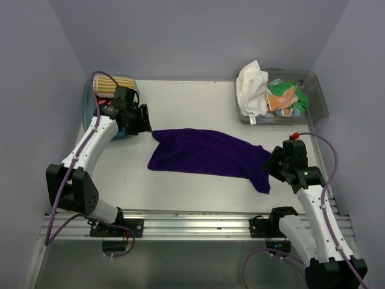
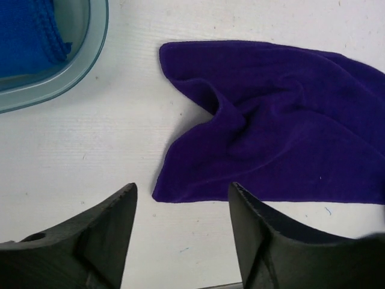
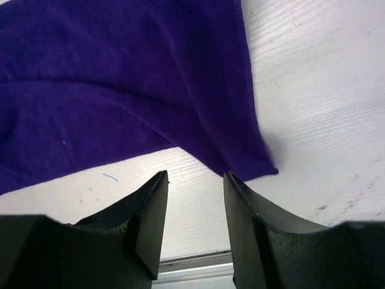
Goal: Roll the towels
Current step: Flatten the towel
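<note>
A purple towel (image 1: 207,153) lies spread out and slightly rumpled across the middle of the table. My left gripper (image 1: 144,123) hovers just off its left end, open and empty. In the left wrist view the towel's near corner (image 2: 283,120) lies just beyond the left gripper (image 2: 183,192). My right gripper (image 1: 271,164) sits at the towel's right end, also open. In the right wrist view the purple towel (image 3: 120,78) ends in a corner just above the right gripper (image 3: 195,177), with nothing between the jaws.
A clear tub (image 1: 322,105) at the back right holds white (image 1: 251,87), orange (image 1: 283,102) and green (image 1: 299,96) towels. A teal tub (image 2: 90,54) at the back left holds a striped towel (image 1: 111,87) and a blue towel (image 2: 27,33). A metal rail (image 1: 192,220) runs along the near edge.
</note>
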`<move>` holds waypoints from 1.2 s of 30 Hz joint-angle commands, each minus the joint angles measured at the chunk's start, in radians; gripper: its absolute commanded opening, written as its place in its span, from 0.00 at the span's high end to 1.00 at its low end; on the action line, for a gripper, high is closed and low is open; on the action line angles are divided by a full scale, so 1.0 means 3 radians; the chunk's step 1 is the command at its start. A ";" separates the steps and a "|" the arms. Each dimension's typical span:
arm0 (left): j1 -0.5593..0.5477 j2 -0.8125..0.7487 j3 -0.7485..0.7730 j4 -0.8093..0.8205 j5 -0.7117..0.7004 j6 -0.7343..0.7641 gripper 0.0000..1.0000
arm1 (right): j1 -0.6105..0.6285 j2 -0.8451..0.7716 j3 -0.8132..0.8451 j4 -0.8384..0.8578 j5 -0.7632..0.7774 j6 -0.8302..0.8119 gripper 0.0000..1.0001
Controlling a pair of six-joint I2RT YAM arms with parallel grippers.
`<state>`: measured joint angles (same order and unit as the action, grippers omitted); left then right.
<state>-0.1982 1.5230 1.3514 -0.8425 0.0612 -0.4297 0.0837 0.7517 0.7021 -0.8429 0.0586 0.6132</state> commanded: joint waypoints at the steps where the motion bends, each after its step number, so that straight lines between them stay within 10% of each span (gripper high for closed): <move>1: 0.0021 -0.0209 -0.0173 0.0119 -0.0143 -0.0065 0.37 | -0.0008 0.0010 0.0206 -0.0018 0.0060 0.0017 0.54; 6: 0.0016 -0.0296 -0.0868 0.0424 -0.0158 -0.0403 0.49 | -0.0008 0.0123 0.0288 0.0033 0.0081 -0.0014 0.55; 11: 0.0001 -0.0561 -0.1568 0.0732 -0.0005 -0.0745 0.37 | -0.0008 0.0102 0.0211 0.0099 0.0025 -0.0014 0.56; 23: -0.0101 -0.0174 -0.1897 0.1284 0.0220 -0.0848 0.51 | -0.0013 0.0169 -0.0003 0.0135 -0.0032 0.0134 0.49; 28: -0.0188 -0.0005 -0.1917 0.1310 0.0282 -0.0884 0.68 | -0.0013 0.0230 -0.0111 0.0171 -0.0077 0.0216 0.39; 31: -0.0183 -0.0101 -0.1790 0.1203 0.0175 -0.0828 1.00 | -0.0008 0.0250 -0.0116 0.0227 -0.0103 0.0236 0.39; 36: -0.0035 -0.0403 -0.1549 0.0631 -0.0356 -0.0776 1.00 | -0.0008 0.0296 -0.0106 0.0192 -0.0103 0.0206 0.39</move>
<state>-0.2413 1.4967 0.8185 -0.5648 0.0807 -0.6765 0.0837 0.8326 0.6632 -0.8028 0.0418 0.6632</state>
